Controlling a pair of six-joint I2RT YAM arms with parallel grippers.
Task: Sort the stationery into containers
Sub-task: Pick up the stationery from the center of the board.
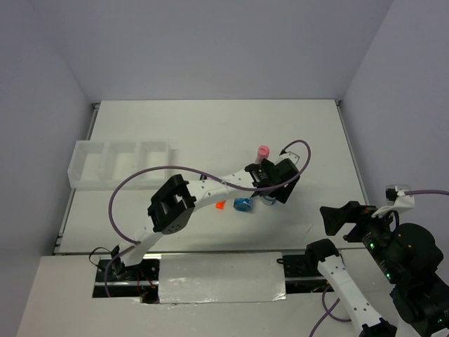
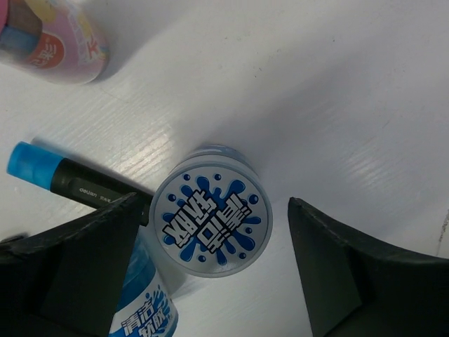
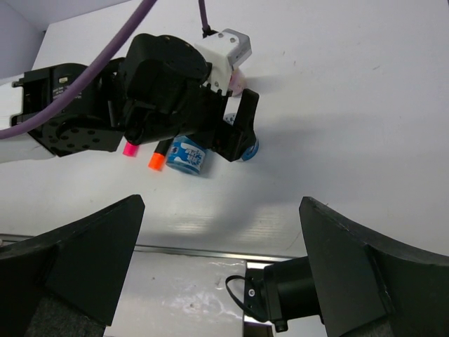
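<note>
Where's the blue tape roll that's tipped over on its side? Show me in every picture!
Top external: the tipped-over tape roll lies mid-table, just left of the left gripper, by the orange marker tip.
Left wrist: bottom left, partly under a finger.
Right wrist: upper middle, right of the orange marker tip.
Shared landmark: the open left gripper over the upright tape roll.

Glossy plastic tape roll point(image 2: 210, 221); translucent plastic tray point(image 1: 121, 163); matt pincer fingers point(image 2: 337, 277).

The small pink-labelled tube point(image 2: 56, 35) runs off the left wrist view's top; a round blue-and-white tape roll point(image 2: 144, 312) off its bottom.
</note>
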